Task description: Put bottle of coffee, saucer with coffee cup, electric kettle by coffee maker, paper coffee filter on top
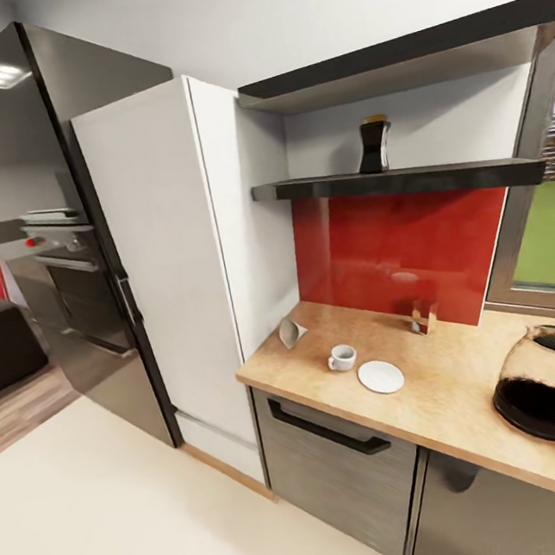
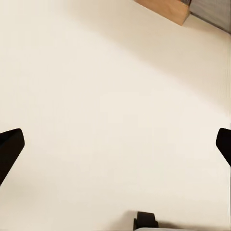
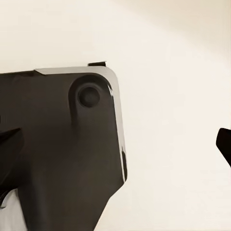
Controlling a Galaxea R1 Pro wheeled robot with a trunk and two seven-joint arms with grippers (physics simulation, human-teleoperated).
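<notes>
On the kitchen countertop [image 1: 433,415] stand the small white coffee cup [image 1: 342,357] and, just right of it and apart, the empty white saucer [image 1: 381,377]. A pale cone, the paper coffee filter [image 1: 291,332], lies at the counter's left end by the white cabinet. The electric kettle [image 1: 547,385], glass with a dark lower half, sits at the right edge. The dark bottle of coffee [image 1: 374,145] stands on the lower black shelf [image 1: 404,180]. The coffee maker is the small brown stand by the backsplash. My left gripper [image 2: 115,149] is open over the cream floor. My right gripper [image 3: 115,144] is open above my dark base.
A tall white cabinet [image 1: 167,265] and a dark one with a built-in oven stand left of the counter. A red backsplash [image 1: 396,254] and a window [image 1: 550,235] run behind it. The small brown coffee maker sits by the backsplash. Grey drawers [image 1: 343,460] are below. Cream floor [image 1: 108,524] lies in front.
</notes>
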